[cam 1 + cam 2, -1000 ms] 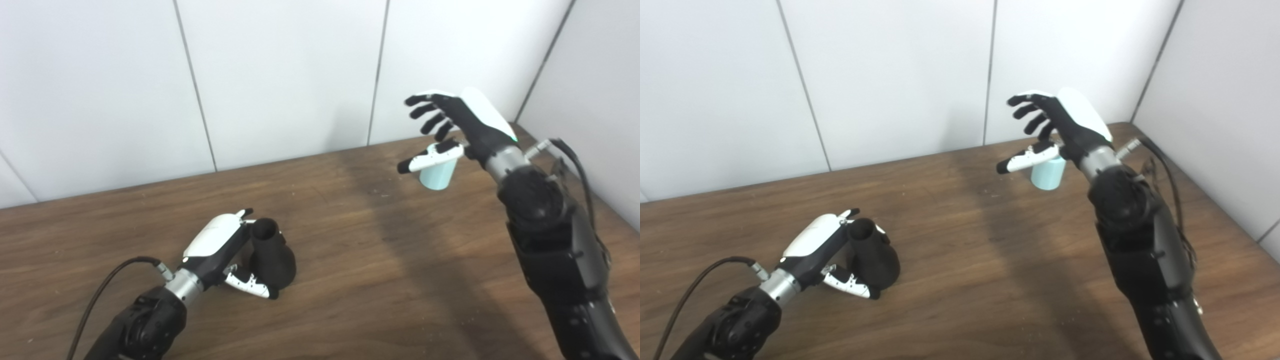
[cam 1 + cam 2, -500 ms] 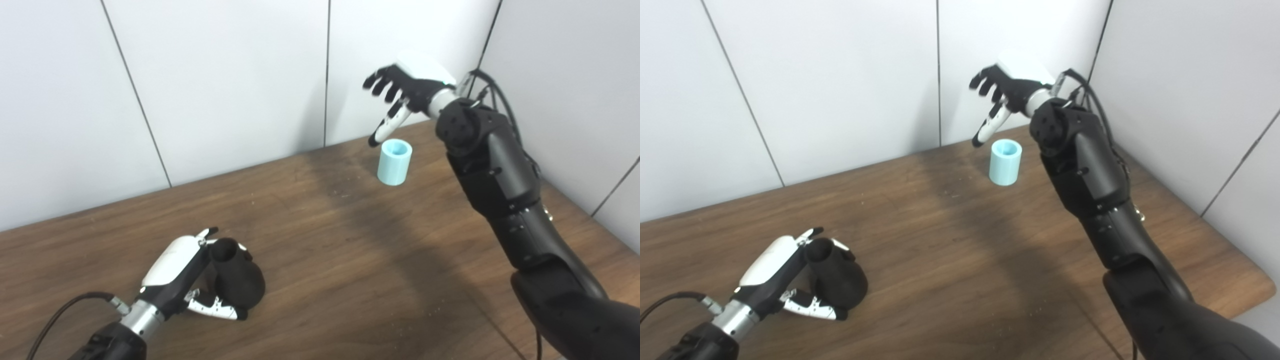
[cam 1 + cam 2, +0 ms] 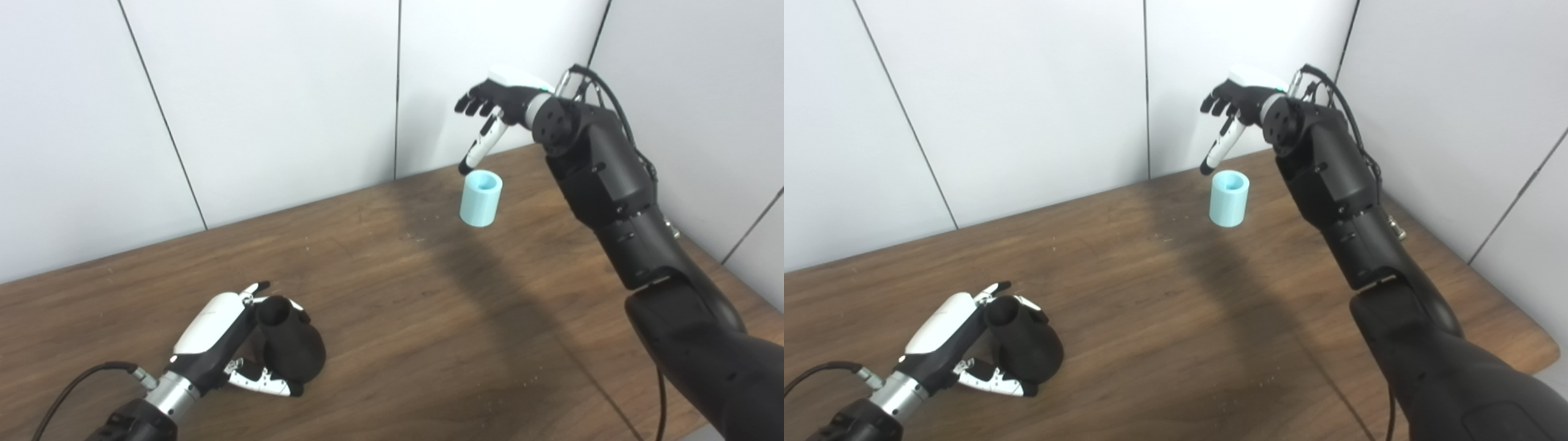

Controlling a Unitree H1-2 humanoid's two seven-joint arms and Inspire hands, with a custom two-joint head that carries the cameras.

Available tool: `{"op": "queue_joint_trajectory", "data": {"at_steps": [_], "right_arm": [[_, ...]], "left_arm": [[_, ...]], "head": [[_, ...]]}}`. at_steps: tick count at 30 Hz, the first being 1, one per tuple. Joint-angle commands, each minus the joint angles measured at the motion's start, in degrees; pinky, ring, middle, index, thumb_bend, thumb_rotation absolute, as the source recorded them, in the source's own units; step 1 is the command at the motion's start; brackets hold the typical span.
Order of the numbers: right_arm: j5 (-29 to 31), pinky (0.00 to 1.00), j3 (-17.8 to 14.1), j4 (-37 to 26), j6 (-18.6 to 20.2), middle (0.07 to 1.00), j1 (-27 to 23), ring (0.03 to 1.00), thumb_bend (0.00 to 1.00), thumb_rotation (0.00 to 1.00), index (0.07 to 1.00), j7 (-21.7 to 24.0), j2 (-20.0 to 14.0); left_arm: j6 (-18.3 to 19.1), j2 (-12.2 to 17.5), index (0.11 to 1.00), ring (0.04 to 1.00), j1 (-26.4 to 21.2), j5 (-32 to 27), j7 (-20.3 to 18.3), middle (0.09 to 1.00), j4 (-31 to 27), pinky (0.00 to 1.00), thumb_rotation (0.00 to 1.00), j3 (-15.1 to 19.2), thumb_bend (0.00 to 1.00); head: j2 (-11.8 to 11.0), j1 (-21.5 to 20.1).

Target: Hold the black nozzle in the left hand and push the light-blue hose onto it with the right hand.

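Now the left hand (image 3: 214, 334) grips the black nozzle (image 3: 288, 346), which rests on the worktop (image 3: 392, 318), mouth tilted up. Well apart from the nozzle, toward the far wall, the hose (image 3: 481, 198) stands upright; the right hand (image 3: 499, 104) hovers just above it, fingers (image 3: 471, 105) spread, holding nothing

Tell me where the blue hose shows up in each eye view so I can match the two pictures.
Left eye view: the hose stands upright on the table, upper right of centre, just below the right hand's thumb.
Right eye view: the hose stands a little right of centre, nearer the middle of the picture.
Shared landmark: the wall seam rising behind the table, just left of the hose.
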Motion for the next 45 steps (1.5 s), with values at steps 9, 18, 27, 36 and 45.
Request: {"op": "queue_joint_trajectory", "data": {"at_steps": [9,18,27,36,45], "right_arm": [[0.9,0.78,1.3,2.9,0.1,0.870,-1.5,0.904,1.00,0.26,0.838,0.3,-3.3],[2.8,0.80,1.3,5.0,0.1,0.866,-0.5,0.895,1.00,0.27,0.844,0.0,-3.5],[2.7,0.81,2.1,5.4,0.0,0.868,1.1,0.891,1.00,0.27,0.845,-0.6,-4.6],[3.4,0.63,1.7,6.4,0.0,0.825,2.8,0.766,0.98,0.16,0.815,-2.4,-4.8],[3.8,0.60,2.4,7.3,0.0,0.783,3.7,0.731,0.91,0.13,0.790,-7.0,-4.0]], "left_arm": [[0.6,1.6,0.487,0.580,3.6,2.5,-4.8,0.478,1.5,0.96,0.00,-2.3,0.53],[0.8,1.8,0.490,0.578,3.6,2.4,-5.3,0.472,1.4,0.96,0.00,-2.4,0.53],[0.8,2.0,0.490,0.579,3.7,2.2,-5.7,0.473,1.0,0.96,0.00,-2.2,0.53],[0.7,1.9,0.491,0.577,3.3,1.7,-6.0,0.469,1.5,0.96,0.00,-2.2,0.53],[0.4,2.0,0.491,0.577,3.7,2.2,-5.7,0.470,1.6,0.96,0.00,-2.5,0.53]], "head": [[0.3,-0.2],[0.6,-0.1],[0.9,-0.3],[0.9,-0.1],[1.0,-0.1]]}}
